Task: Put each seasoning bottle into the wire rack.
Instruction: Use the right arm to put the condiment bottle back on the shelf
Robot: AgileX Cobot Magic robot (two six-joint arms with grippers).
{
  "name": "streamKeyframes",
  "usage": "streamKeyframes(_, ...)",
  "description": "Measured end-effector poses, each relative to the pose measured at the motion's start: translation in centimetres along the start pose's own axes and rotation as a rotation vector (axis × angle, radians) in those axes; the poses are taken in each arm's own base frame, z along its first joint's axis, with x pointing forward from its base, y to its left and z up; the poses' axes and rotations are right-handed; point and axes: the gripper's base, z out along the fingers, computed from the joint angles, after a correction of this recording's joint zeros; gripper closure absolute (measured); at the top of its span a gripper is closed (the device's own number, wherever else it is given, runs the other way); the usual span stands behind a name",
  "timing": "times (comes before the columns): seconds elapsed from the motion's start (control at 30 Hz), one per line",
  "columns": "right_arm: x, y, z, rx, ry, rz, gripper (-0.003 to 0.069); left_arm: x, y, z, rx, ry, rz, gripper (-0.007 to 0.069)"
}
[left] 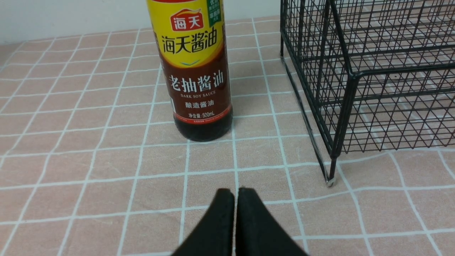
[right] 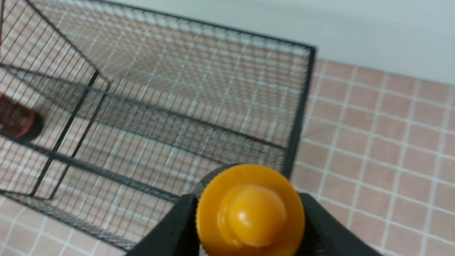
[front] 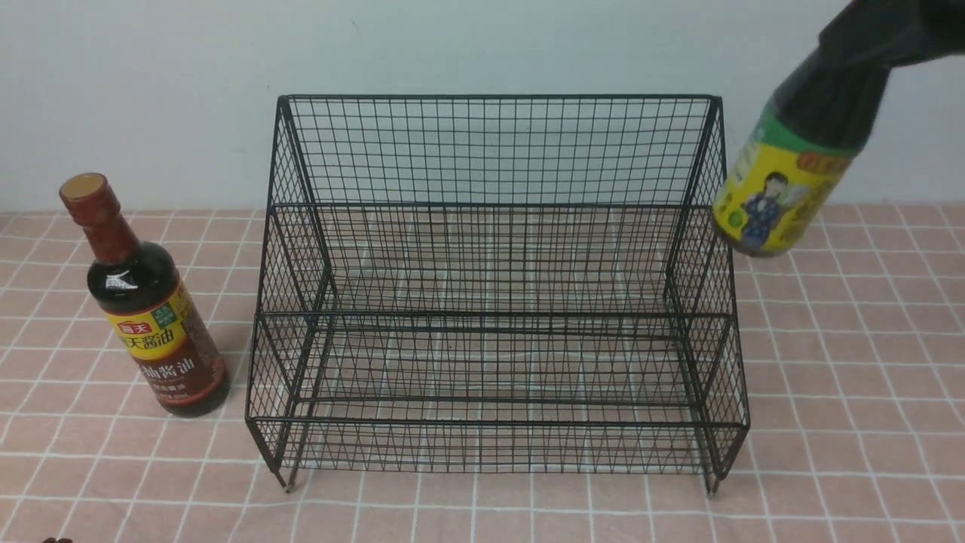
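The right gripper [right: 249,224] holds short bottle [front: 784,196] (tilted) beside rack [front: 497,151].

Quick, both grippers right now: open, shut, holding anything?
Left gripper: shut, empty.
Right gripper: shut on the short bottle, in the air.

wire rack [front: 497,317] open above, tall bottle [front: 151,317] beside its left side
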Motion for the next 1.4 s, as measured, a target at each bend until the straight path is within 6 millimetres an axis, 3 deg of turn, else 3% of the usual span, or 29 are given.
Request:
streamKeyframes(0.17, -0.4, -0.1, 4.8, -0.037, 0.112, 0.025, 0.0351, 0.0, 0.0, 0.0, 0.000, 0.000, 0.000, 0.0631)
streamKeyframes(0.37, -0.5, -0.4, 7.8, -0.048, 0.173, 0.035, 0.0351, 0.0, 0.0, 0.0, 0.000, 0.000, 0.000, 0.0631)
streamKeyframes(0.63, -1.0, -0.5, 8.9, -0.046, 0.138, 0.018, 0.0351, 0.0, 0.0, 0.0, 0.000, 0.000, 0.000, 0.0631)
streamKeyframes(0.97, -0.9, -1.0, 12.6, -0.040, 0.187, 0.001, 0.0351, 0.0, 0.0, 0.0, 0.000, 0.000, 0.000, 0.0631)
streamKeyframes(1.2, -0.5, 0.1, 13.4, -0.044, 0.224, -0.048, 0.0351, 0.0, 0.0, 0.0, 0.000, 0.000, 0.000, 0.0631)
streamKeyframes(1.4, 0.6, 2.1, 14.7, 0.009, 0.300, -0.159, 0.0351, 0.0, 0.0, 0.0, 0.000, 0.000, 0.000, 0.0631)
